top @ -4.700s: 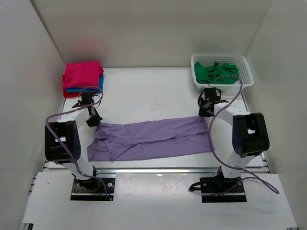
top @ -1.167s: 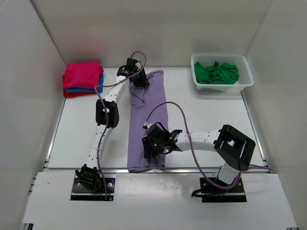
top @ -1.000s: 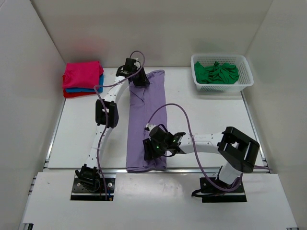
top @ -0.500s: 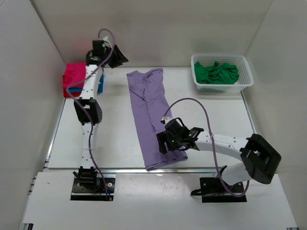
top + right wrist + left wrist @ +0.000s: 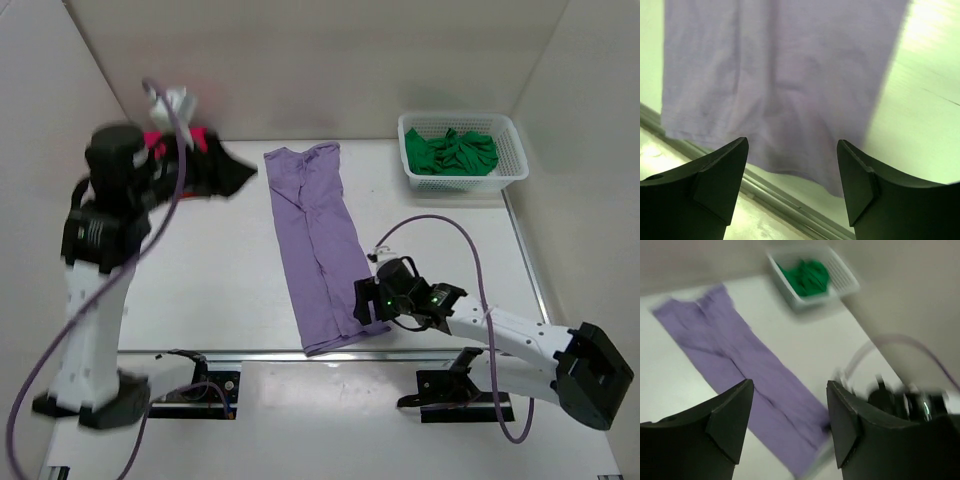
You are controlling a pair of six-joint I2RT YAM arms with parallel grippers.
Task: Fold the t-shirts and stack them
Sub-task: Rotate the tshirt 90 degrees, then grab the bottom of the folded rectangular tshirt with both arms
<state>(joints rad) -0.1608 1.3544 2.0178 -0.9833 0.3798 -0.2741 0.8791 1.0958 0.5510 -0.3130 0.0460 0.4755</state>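
Observation:
A lilac t-shirt (image 5: 318, 245), folded into a long strip, lies flat from the table's far middle to its near edge. It also shows in the left wrist view (image 5: 735, 370) and the right wrist view (image 5: 780, 75). My left gripper (image 5: 230, 175) hangs high above the far left, blurred, open (image 5: 790, 390) and empty. My right gripper (image 5: 360, 300) sits low at the strip's near right corner, open (image 5: 792, 142), holding nothing. A green t-shirt (image 5: 450, 150) lies crumpled in the basket. A bit of magenta t-shirt (image 5: 205, 135) shows behind the left arm.
The white lattice basket (image 5: 508, 165) stands at the far right, also seen in the left wrist view (image 5: 845, 282). A metal rail (image 5: 790, 210) runs along the table's near edge, just under the right gripper. White walls close in three sides.
The left arm has swung up and back toward the left, away from the strip's far end. The right gripper has drawn back to the right over the near end. Both jaws stand wider.

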